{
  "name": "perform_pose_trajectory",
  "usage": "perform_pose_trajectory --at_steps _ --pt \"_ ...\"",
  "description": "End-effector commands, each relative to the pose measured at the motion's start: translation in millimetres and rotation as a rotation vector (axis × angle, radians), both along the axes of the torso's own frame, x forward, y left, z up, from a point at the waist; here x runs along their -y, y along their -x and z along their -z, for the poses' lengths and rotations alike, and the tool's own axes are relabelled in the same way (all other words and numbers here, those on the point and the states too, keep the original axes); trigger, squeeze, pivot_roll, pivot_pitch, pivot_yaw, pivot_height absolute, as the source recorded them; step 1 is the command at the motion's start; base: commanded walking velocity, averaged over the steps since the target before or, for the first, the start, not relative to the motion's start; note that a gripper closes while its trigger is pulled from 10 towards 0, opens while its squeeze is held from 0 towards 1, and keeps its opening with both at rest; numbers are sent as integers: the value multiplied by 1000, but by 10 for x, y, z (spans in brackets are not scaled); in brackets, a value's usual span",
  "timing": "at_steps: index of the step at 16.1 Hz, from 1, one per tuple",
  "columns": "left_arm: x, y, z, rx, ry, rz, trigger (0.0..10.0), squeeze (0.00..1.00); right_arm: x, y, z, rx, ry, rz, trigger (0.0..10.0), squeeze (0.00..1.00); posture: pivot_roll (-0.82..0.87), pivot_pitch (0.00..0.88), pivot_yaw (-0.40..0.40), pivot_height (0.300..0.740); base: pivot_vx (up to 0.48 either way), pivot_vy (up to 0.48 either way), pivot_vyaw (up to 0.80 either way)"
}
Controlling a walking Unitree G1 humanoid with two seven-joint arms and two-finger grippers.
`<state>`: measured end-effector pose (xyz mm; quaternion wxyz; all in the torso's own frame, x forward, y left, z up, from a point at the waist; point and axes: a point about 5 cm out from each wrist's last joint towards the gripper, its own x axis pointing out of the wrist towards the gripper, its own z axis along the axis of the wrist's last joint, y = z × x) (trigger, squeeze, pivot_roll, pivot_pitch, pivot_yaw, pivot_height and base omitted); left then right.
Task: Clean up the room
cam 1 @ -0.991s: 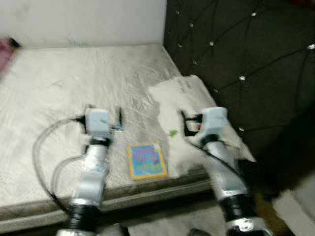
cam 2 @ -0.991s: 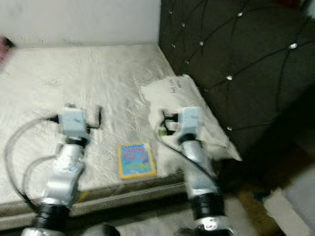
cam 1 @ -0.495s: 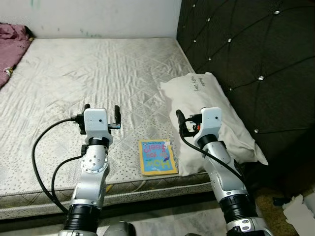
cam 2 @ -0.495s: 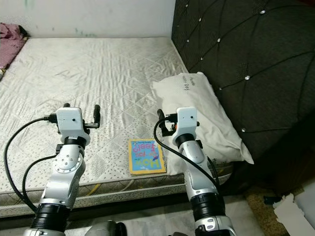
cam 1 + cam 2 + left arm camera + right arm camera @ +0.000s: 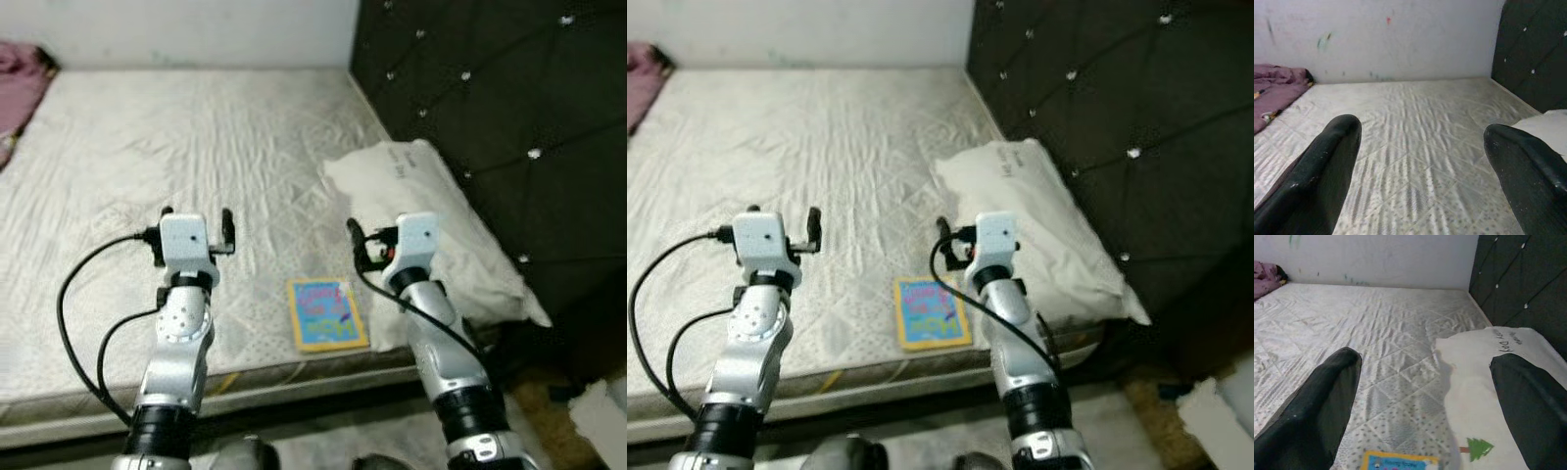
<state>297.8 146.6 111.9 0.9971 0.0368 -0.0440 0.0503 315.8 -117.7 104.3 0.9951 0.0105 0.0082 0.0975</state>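
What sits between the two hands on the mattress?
A children's book with a yellow border lies flat on the mattress near its front edge, between left hand and right hand, in both eye views.

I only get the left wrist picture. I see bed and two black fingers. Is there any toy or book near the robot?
Observer: Yes, a colourful book lies flat on the mattress near its front edge, between the two arms.
Operator: Is anything beside it?
Observer: A white pillow lies just to the robot's right of the book, against the dark tufted headboard.
Operator: Where is the other hand?
Observer: The right gripper hangs over the pillow's edge, fingers spread, with the book's top edge just below it.
Operator: And mine?
Observer: The left gripper is open above bare mattress.
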Motion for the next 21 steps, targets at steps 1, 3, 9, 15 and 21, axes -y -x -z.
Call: perform_pose_trajectory --at_steps 1,3,9,15,21 --pt "36 -1 6 -6 2 7 10000 0 49 3 39 -26 5 8 10000 0 76 0 -19 740 0 480 0" --pt "37 -2 5 -6 2 7 10000 0 45 4 41 -26 6 2 10000 0 76 0 -19 740 0 480 0" --pt "40 -9 7 -9 11 3 10000 0 35 2 31 -22 3 -13 10000 0 74 0 -20 740 0 480 0" --pt "47 -17 8 -10 12 9 10000 0 29 6 23 -14 20 -22 10000 0 73 0 -19 740 0 480 331" --pt "63 -15 15 -11 17 15 10000 0 52 1 51 -33 26 -9 10000 0 75 0 -21 740 0 480 129"
